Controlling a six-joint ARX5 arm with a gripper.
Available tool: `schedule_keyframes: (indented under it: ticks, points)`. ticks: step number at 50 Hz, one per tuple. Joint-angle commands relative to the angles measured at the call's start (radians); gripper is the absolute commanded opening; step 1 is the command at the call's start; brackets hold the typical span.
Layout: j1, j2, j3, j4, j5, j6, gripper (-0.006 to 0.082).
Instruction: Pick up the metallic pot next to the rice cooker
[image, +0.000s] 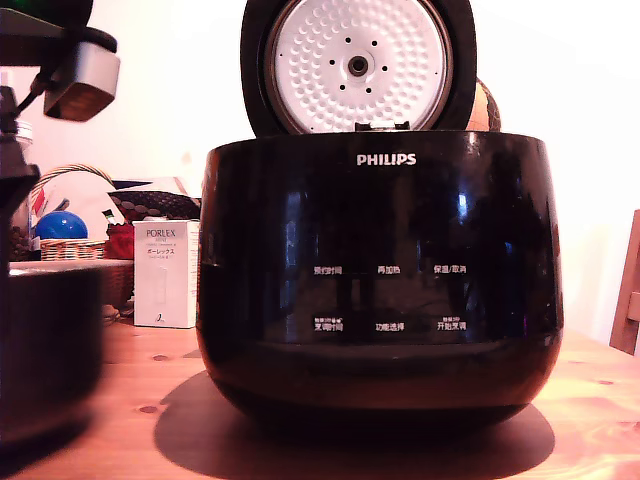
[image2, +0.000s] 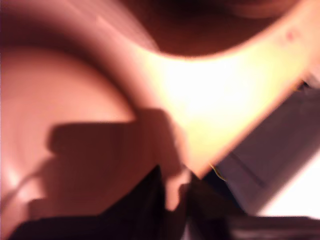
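The rice cooker (image: 380, 280), big, glossy black and marked PHILIPS, fills the middle of the exterior view, with its lid (image: 358, 65) raised and showing a white dimpled plate. The metallic pot (image: 45, 350), dark with a thin pale rim, stands at the exterior view's left edge, cut off by the frame. My arm (image: 15, 170) hangs right above it, its grey wrist camera (image: 82, 82) higher up. In the blurred wrist view, my gripper (image2: 174, 187) appears as two dark fingertips (image2: 150, 200) with a narrow gap over the pot. I can make out the pot in that view.
A white PORLEX box (image: 166, 272) stands behind, between pot and cooker. Further back are a wicker basket (image: 70, 245) with a blue ball (image: 60, 225) and some red items. The wooden table (image: 590, 420) has its edge showing in the wrist view beside a pale floor (image2: 280, 160).
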Motion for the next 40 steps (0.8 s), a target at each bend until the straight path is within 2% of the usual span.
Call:
schedule_keyframes:
  ticks: [1, 18, 40]
  points:
    - [0.003, 0.011, -0.026, -0.005, 0.02, -0.002, -0.0024]
    - [0.003, 0.009, 0.018, -0.08, -0.034, 0.018, -0.0024]
    - [0.003, 0.009, 0.305, -0.336, -0.154, 0.044, -0.0024]
